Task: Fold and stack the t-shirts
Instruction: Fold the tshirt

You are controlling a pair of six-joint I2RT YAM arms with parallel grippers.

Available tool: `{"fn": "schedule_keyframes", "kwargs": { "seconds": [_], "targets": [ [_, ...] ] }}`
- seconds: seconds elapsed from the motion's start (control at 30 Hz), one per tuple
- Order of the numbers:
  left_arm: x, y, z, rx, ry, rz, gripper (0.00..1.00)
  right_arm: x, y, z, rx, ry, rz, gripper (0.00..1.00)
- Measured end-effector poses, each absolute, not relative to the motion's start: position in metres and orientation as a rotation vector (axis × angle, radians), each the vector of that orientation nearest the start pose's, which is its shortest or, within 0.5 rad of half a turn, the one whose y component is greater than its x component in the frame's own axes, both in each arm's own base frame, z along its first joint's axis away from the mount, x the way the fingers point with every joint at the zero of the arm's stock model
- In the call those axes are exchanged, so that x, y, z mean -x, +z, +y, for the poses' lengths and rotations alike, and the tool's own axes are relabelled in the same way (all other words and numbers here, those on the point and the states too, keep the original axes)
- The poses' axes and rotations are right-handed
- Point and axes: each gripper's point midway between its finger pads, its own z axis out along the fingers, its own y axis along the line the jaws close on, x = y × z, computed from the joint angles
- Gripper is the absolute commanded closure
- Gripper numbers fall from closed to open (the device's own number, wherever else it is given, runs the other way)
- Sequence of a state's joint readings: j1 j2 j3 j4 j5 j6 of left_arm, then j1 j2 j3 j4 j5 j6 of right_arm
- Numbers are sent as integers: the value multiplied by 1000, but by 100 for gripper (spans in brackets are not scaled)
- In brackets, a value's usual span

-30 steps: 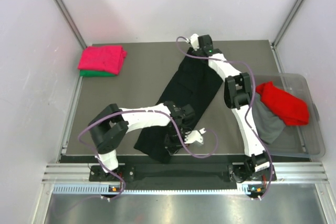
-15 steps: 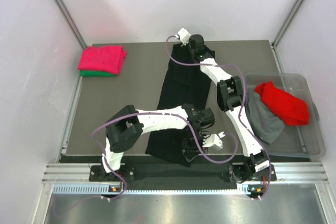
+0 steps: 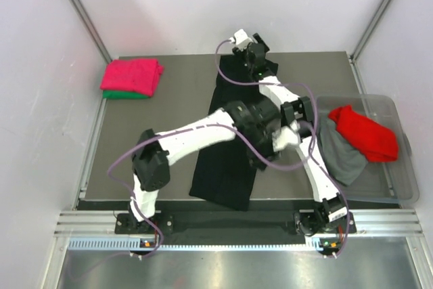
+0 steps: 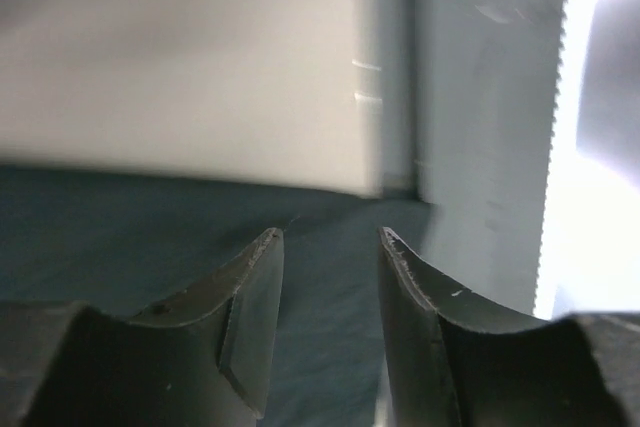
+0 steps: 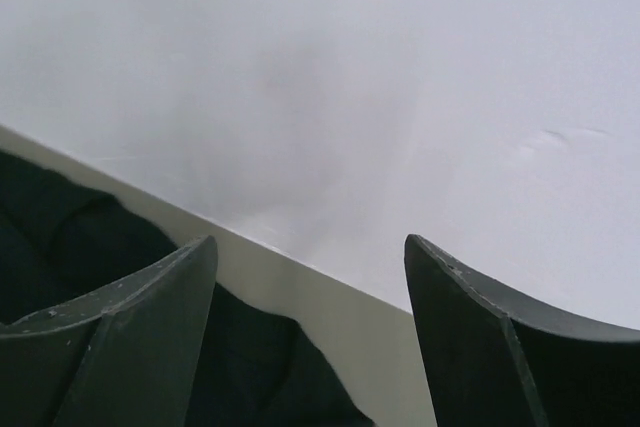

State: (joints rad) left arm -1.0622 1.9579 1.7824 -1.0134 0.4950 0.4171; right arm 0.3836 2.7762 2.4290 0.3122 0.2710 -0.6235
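Note:
A black t-shirt (image 3: 226, 167) lies on the table as a long narrow strip running from the back edge to the front edge. My left gripper (image 3: 262, 153) hovers over its right side near the middle. In the left wrist view this gripper (image 4: 330, 237) is open and empty, with dark cloth (image 4: 120, 247) beneath. My right gripper (image 3: 257, 54) sits at the strip's far end by the back wall. Its jaws (image 5: 310, 242) are wide open and empty, above the black cloth (image 5: 60, 247). A folded pink-red t-shirt (image 3: 132, 74) rests on a green one (image 3: 125, 95) at the back left.
A clear plastic bin (image 3: 399, 187) at the right table edge holds a red t-shirt (image 3: 365, 133) and a grey one (image 3: 342, 157). White walls close in the back and both sides. The grey table (image 3: 149, 140) lies between the stack and the black strip.
Both grippers opened and let go of the black t-shirt. The left arm lifted from the front edge toward the middle. The shirt swung from a diagonal into a straight front-to-back strip.

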Motion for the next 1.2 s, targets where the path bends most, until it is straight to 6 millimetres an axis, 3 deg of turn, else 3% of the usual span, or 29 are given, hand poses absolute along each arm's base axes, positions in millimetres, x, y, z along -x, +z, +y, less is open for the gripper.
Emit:
{"fn": "schedule_keyframes", "kwargs": {
  "seconds": [0.1,0.17,0.27,0.33,0.4,0.47,0.53,0.6,0.63,0.7,0.73,0.77,0.83,0.97,1.1,1.2],
  "targets": [
    [-209,181,-391,2224,982,-2537,47,-707,172,195,521,-437,1555,23],
    [-253,207,-362,2130,962,-2776,43,-684,209,180,461,-414,1586,25],
    [-300,227,-300,1902,831,-3138,44,-625,278,154,337,-273,1645,26],
    [-304,229,-267,1753,747,-3281,44,-573,323,137,240,-122,1658,27],
    [-299,221,-244,1591,735,-3373,43,-524,351,129,182,32,1663,28],
    [-292,207,-224,1387,761,-3428,38,-480,355,125,141,188,1687,29],
    [-292,188,-200,1142,752,-3472,36,-447,324,133,130,342,1786,36],
    [-294,166,-179,867,759,-3501,36,-425,261,146,114,498,1943,39],
    [-293,156,-171,767,758,-3501,36,-406,217,154,99,580,2051,37],
    [-285,134,-158,537,790,-3478,37,-348,114,160,6,705,2353,37],
    [-279,124,-152,429,811,-3455,37,-303,67,159,-74,759,2529,36],
    [-271,114,-147,340,824,-3426,38,-263,40,160,-152,810,2663,35],
    [-256,99,-141,203,844,-3366,40,-220,34,172,-244,946,2768,35],
    [-233,84,-144,79,898,-3254,40,-189,55,199,-232,1120,2757,34],
    [-217,74,-146,14,909,-3189,45,-145,46,208,-211,1132,2862,37],
    [-196,59,-145,-60,894,-3115,48,-127,36,206,-245,1092,2953,42]
  ]
}}
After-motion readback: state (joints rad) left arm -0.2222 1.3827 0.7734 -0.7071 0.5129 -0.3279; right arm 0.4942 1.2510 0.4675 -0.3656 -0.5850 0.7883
